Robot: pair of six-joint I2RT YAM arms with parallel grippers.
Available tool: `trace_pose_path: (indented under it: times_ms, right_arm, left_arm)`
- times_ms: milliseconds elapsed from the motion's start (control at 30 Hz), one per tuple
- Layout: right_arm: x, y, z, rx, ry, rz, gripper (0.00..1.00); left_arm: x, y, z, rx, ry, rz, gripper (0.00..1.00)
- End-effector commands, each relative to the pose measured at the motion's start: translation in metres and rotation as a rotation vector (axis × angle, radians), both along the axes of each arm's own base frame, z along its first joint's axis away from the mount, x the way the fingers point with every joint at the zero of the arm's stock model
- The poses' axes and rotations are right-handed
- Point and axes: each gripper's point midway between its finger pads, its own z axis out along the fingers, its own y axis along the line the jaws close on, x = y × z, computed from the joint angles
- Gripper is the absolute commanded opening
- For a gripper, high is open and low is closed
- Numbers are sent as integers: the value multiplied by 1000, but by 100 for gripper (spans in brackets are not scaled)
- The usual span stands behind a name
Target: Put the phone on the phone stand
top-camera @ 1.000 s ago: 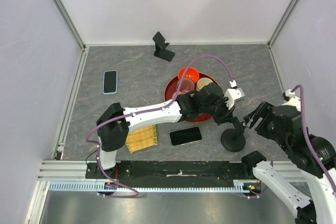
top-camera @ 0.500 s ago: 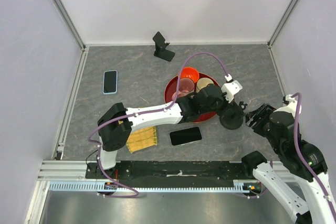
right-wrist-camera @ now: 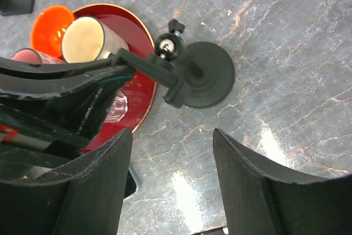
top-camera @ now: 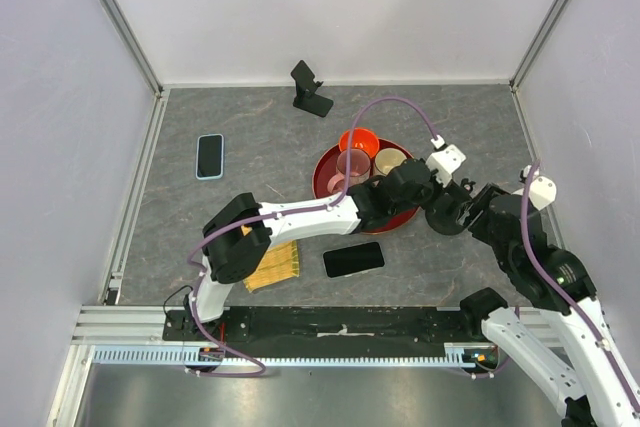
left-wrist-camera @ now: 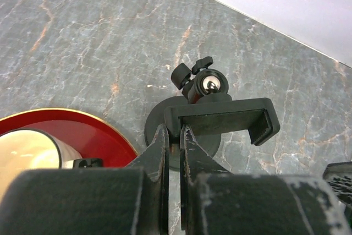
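A black phone stand (top-camera: 449, 218) with a round base, ball joint and clamp bracket (left-wrist-camera: 221, 117) is right of the red plate. My left gripper (left-wrist-camera: 175, 134) is shut on the bracket's left end, and the base (right-wrist-camera: 212, 75) is on or just above the table. My right gripper (right-wrist-camera: 171, 136) hovers open just right of the stand (top-camera: 476, 209), its fingers (right-wrist-camera: 242, 174) holding nothing. A black phone (top-camera: 353, 259) lies flat near the front edge. A second phone in a light-blue case (top-camera: 210, 156) lies at the far left.
The red plate (top-camera: 322, 169) holds an orange cup (top-camera: 358, 140), a clear pink cup (top-camera: 352, 163) and a tan one (top-camera: 390, 159). Another black stand (top-camera: 311, 90) is by the back wall. A yellow ridged item (top-camera: 270, 265) lies by the left arm's base.
My left gripper has carried the stand from the front right towards the back, beside the plate. My right gripper has swung left, close to the stand.
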Motion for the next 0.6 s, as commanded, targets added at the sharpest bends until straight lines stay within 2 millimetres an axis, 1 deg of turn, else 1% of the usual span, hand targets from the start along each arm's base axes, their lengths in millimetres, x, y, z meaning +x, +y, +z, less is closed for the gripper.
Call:
trace_pose_path:
  times_ms: [0, 33, 67, 100, 133, 167, 200, 233, 267, 300, 333, 367, 400, 433, 467, 500, 533, 567]
  right_arm:
    - [10, -4, -5, -25, -1, -47, 67]
    - [10, -4, -6, -22, 0, -43, 69]
    - [11, -2, -5, -19, -1, -40, 70]
    - [11, -2, -3, -13, -5, -40, 71]
    - [11, 0, -2, -5, -6, -34, 73]
    - [11, 1, -1, 1, -8, -32, 74]
    - [11, 2, 1, 8, -11, -24, 75]
    - [10, 4, 2, 12, -10, -12, 76]
    - [9, 5, 3, 12, -10, -4, 77]
    - [8, 5, 5, 11, -8, 4, 77]
    - [8, 7, 6, 10, -8, 21, 80]
    - [6, 12, 5, -4, 5, 68, 81]
    - [7, 17, 6, -9, 18, 100, 83]
    - [7, 20, 4, -21, 35, 129, 86]
    - [5, 28, 1, -24, 60, 186, 87]
    - [5, 33, -4, -33, 90, 223, 88]
    - [4, 38, -6, -36, 109, 258, 91]
    - [3, 42, -8, -49, 119, 300, 91]
  left_arm:
    - [23, -3, 70, -204, -51, 132, 2]
    - [23, -2, 65, -195, -35, 139, 2]
    - [22, -2, 66, -208, -7, 146, 2]
    - [21, -2, 62, -204, 12, 148, 5]
    - [19, -1, 59, -191, 33, 147, 10]
    - [18, -2, 59, -202, 63, 153, 18]
    - [15, 0, 60, -206, 82, 151, 36]
    - [10, -2, 61, -211, 99, 127, 45]
    - [6, 0, 55, -205, 128, 121, 52]
    - [3, 1, 56, -207, 144, 118, 66]
    - [-2, 5, 68, -229, 156, 109, 70]
    - [-10, 7, 65, -228, 190, 83, 73]
    - [-14, 11, 69, -235, 207, 75, 77]
    - [-24, 20, 93, -276, 215, 50, 77]
    - [-31, 28, 87, -274, 249, 44, 78]
    - [-37, 35, 95, -287, 257, 30, 79]
    - [-41, 45, 103, -300, 258, 22, 79]
    - [-48, 66, 114, -319, 252, 27, 79]
